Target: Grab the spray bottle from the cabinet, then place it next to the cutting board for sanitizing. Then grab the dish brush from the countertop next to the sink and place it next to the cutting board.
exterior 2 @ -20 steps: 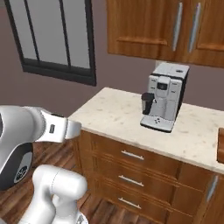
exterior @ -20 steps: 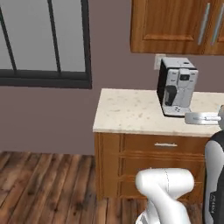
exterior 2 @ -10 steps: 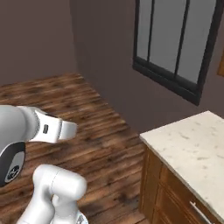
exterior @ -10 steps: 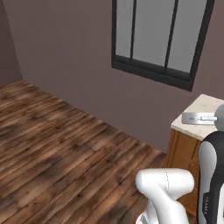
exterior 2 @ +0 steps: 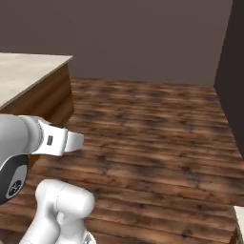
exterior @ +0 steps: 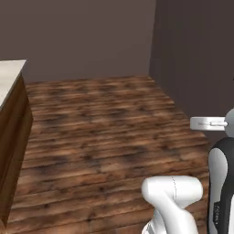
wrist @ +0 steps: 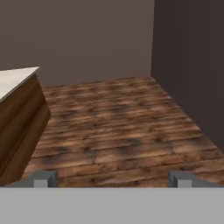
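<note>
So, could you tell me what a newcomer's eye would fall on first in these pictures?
Most likely the wide wooden floor, dark brown planks running to the bare grey-brown walls that meet in a corner. Next comes the counter at the left edge, pale stone over brown wood. In the hand view the gripper hangs open over the floor, holding nothing.

floor point(exterior: 105, 132): dark brown wood planks, spread wide beside the counter
walls point(exterior: 87, 39): plain dull mauve, met in a corner beyond the counter
counter point(exterior 2: 28, 71): pale speckled top, brown wood side
</note>
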{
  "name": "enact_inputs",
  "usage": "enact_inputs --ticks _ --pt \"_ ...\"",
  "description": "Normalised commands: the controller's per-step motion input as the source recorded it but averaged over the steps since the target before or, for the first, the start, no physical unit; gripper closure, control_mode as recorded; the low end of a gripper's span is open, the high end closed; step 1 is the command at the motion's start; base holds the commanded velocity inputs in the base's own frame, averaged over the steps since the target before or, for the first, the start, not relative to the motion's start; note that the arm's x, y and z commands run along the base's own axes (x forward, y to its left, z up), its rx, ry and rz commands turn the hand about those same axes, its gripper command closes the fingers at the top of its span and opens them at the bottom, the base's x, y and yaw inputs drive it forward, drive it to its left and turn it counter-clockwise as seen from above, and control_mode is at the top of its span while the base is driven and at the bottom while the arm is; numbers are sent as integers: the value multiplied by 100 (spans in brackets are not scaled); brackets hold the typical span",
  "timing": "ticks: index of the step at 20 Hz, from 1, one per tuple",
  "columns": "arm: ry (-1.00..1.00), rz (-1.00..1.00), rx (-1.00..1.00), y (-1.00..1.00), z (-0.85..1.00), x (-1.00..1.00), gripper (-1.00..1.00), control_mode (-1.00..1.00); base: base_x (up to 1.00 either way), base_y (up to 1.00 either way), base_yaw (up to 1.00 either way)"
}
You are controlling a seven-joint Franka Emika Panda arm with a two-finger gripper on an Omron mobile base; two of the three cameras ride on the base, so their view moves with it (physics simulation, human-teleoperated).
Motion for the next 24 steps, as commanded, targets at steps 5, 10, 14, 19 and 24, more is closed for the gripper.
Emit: enact_inputs --ticks 5,10,14,19,24 --pt "0 0 0 0 0 0 -100 100 0 0 100" --pt "0 0 0 0 0 0 -100 100 0 0 100" --pt "0 0 0 0 0 0 -100 100 0 27 95" --pt "0 0 0 0 0 0 -100 100 0 52 91" --pt "0 0 0 0 0 0 -100 100 0 2 100"
